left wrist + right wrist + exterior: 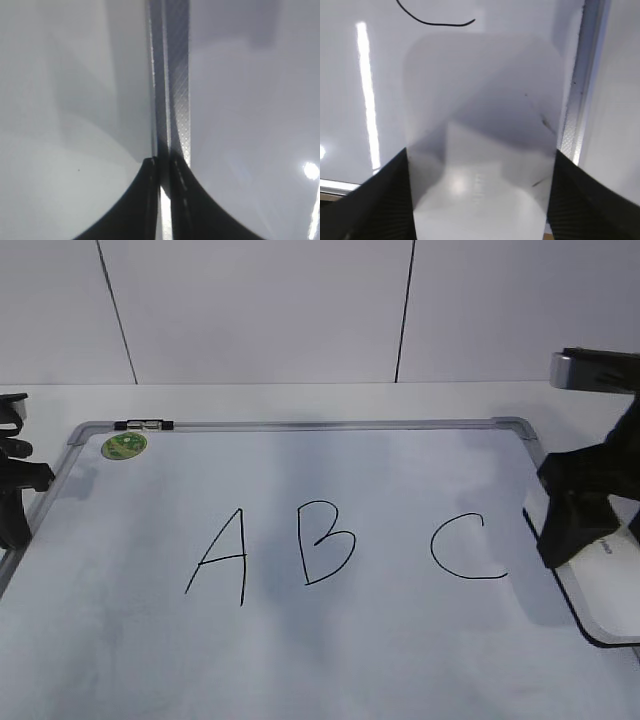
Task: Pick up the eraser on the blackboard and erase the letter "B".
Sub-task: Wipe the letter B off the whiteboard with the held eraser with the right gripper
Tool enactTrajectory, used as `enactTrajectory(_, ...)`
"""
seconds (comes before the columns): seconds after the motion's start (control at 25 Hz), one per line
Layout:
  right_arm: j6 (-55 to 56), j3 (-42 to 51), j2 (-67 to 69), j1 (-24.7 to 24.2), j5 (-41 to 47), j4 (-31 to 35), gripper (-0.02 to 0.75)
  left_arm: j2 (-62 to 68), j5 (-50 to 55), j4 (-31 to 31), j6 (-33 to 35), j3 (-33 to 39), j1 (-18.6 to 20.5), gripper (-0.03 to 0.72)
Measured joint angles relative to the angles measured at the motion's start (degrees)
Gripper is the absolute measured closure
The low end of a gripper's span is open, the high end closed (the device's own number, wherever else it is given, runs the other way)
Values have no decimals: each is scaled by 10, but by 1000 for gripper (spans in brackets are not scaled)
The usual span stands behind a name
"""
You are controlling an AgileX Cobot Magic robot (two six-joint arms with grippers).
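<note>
Eraser [482, 145]: white rounded-rectangular block, faint grey lettering on its top, held above the blackboard [300, 660] at the board's right edge, out over the grey frame; in the exterior view only a white strip of it [600, 585] shows past the gripper, with a dark lower rim. Right gripper [480, 200]: black, closed on the eraser, one finger [380, 200] along the block's left side and the other along its right; jaws stand wide, at about the eraser's breadth; the fingers press the sides, and the block is lifted off the board. In the exterior view the same gripper [580, 510] appears as a dark mass at the right border, hiding most of the eraser. Letter "B" [325, 540]: black thin-stroked capital, whole and unsmudged, near the middle of the board, well apart from the eraser. Letter "A" [222, 555]: to the left of the B. Letter "C" [462, 545]: to the right of the B, between it and the eraser; its lower curve [437, 19] shows at the top of the right wrist view. Green sticker [124, 446]: round, at the board's far left corner. Black clip [143, 424]: on the top frame rail beside the sticker. Left gripper [164, 200]: black, jaws clenched together with nothing between them, poised over the board's left frame rail [172, 85]; in the exterior view it [15, 490] sits at the left border, beside the frame. Table [300, 400]: white, under the board.
</note>
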Motion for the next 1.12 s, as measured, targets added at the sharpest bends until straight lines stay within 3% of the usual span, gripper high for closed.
enactTrajectory(0.68, 37, -214, 199, 148, 2, -2, 212, 0, 3, 0, 0, -1, 0, 666)
enactTrajectory(1.12, 49, -364, 355, 160, 3, -24, 212, 0, 5, 0, 0, -1, 0, 666)
